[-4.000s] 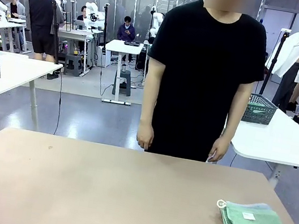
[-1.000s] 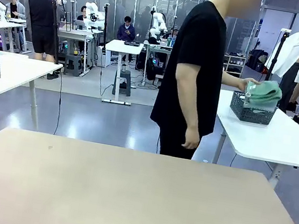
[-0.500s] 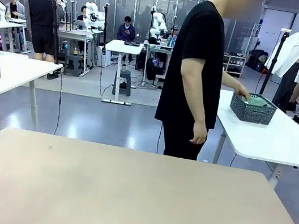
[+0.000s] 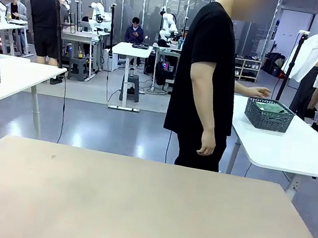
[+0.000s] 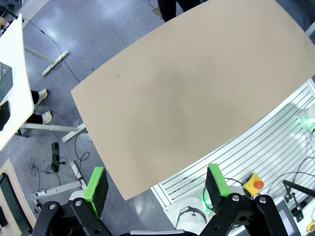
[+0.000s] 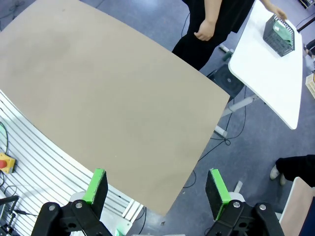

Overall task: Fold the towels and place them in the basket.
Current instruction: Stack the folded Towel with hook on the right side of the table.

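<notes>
My left gripper (image 5: 155, 184) is wide open and holds nothing; it hangs high above the tan table (image 5: 187, 98), near the edge on my side. My right gripper (image 6: 156, 187) is also wide open and holds nothing, above the same table (image 6: 108, 93). The towels (image 4: 271, 107) are far from both my grippers: they lie folded inside the dark basket (image 4: 269, 115), which stands on the white table (image 4: 288, 147) beyond mine, to my right. The person (image 4: 206, 72) stands beside that table with one hand (image 4: 261, 92) just above the basket rim.
</notes>
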`<state>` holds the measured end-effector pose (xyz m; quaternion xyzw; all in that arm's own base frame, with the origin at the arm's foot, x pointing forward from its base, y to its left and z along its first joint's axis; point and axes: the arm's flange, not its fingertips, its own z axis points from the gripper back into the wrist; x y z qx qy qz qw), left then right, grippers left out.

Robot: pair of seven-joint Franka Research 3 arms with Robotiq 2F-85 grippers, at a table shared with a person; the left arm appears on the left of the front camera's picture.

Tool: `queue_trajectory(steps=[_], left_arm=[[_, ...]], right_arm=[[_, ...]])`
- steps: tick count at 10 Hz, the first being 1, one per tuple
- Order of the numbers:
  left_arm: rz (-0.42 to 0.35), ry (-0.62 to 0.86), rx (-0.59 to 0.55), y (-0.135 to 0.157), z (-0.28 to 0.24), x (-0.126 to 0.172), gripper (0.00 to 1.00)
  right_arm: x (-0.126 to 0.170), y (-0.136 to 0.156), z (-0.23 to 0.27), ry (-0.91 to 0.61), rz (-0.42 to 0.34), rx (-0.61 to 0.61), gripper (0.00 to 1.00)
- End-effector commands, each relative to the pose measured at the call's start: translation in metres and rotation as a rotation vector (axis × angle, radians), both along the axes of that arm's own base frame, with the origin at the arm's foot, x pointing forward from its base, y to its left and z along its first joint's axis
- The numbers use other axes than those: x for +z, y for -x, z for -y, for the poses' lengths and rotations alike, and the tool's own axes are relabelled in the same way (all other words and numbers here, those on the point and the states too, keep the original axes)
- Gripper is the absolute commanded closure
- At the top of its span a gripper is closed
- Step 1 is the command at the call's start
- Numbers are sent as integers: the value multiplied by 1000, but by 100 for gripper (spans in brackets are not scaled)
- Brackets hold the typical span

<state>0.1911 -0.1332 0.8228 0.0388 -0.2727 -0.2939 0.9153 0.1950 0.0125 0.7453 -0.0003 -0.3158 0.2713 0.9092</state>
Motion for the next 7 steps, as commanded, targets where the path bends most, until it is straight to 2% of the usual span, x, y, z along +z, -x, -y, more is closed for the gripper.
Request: queue_trajectory(steps=[1,7], left_arm=[[2,-5,2,1,0,2,0],[2,-5,2,1,0,2,0]], right_arm=[[0,1,-1,2,6,2,0],[0,1,-1,2,6,2,0]])
